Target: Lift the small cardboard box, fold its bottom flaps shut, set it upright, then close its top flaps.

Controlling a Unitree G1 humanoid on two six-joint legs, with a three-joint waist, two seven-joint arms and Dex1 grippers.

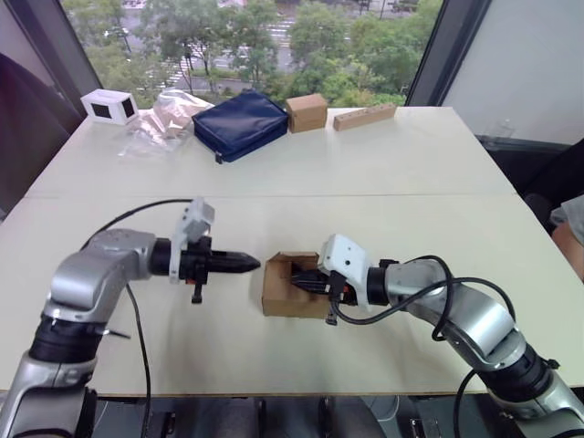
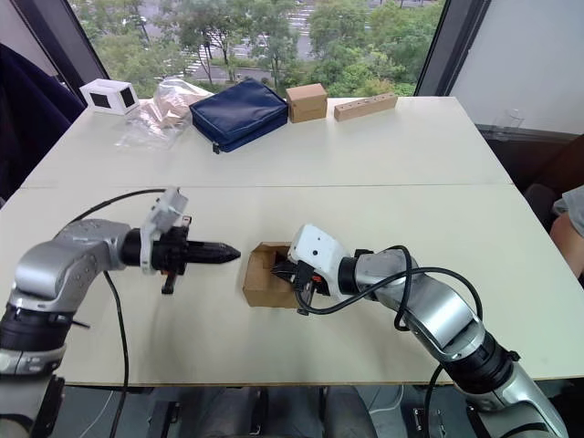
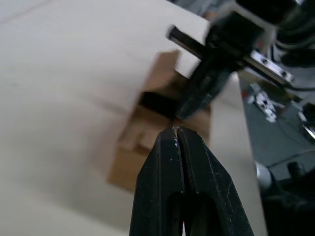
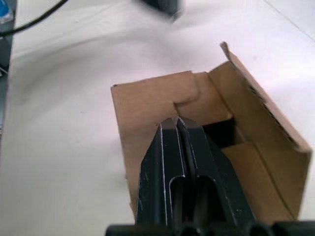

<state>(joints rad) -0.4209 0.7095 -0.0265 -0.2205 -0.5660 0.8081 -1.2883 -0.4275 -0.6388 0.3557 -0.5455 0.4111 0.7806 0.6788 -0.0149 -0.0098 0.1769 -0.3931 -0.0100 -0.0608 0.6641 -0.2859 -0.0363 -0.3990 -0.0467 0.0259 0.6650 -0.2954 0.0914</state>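
Small cardboard box [image 1: 285, 290] is matt brown corrugated card, table [image 1: 411, 173] smooth matt off-white laminate, gripper fingers [image 4: 183, 162] semi-gloss black plastic, pouch [image 1: 239, 123] navy woven cloth, bag [image 1: 164, 117] crinkly clear plastic, block [image 1: 364, 116] bare wood.

White table [image 1: 429, 173] — small cardboard box [image 1: 281, 294], navy pouch [image 1: 239, 123], brown box [image 1: 307, 112], wood block [image 1: 364, 116]

Base of the small cardboard box [image 1: 285, 297] against the table, its bottom flaps hidden.
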